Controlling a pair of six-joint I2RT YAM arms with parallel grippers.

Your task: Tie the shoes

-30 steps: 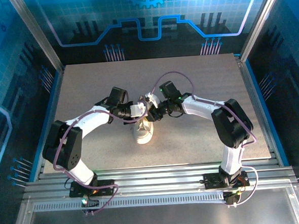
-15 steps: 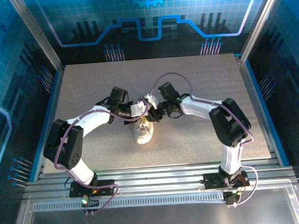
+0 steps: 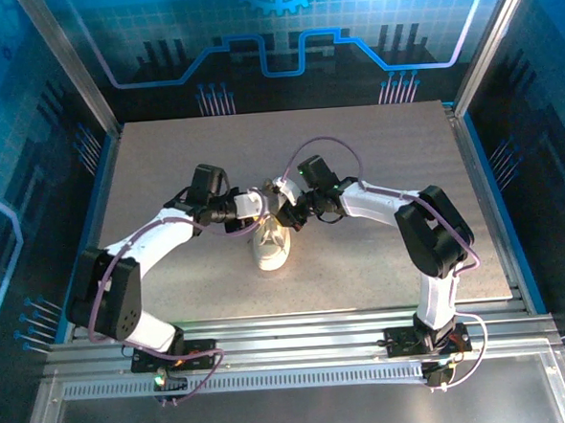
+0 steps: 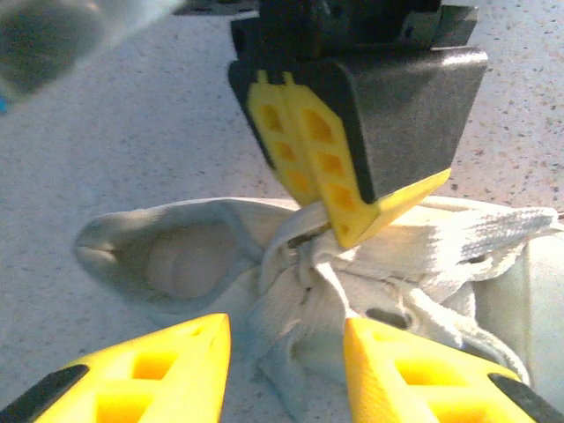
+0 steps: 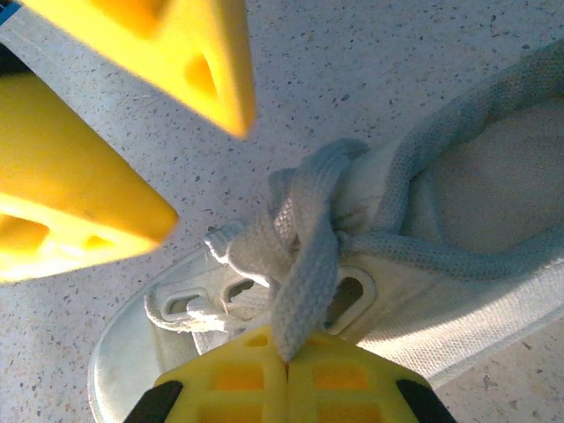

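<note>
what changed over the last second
The left arm swung back to its left, drawing the left claw a little away from the shoe; that claw now stands open. Whether it let go of a lace in this time cannot be told. The right claw stayed shut on the lace, and the shoe did not move.

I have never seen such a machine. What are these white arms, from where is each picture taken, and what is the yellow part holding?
These are two robot arms bolted to a table. Each ends in a two-finger claw with yellow tips. One picture looks down from above. The other two come from small cameras on the wrists, so each one sees its own claw from close by. A white sneaker lies between the arms. The right claw is shut on a pale lace. The left claw is open near the laces and holds nothing.
</note>
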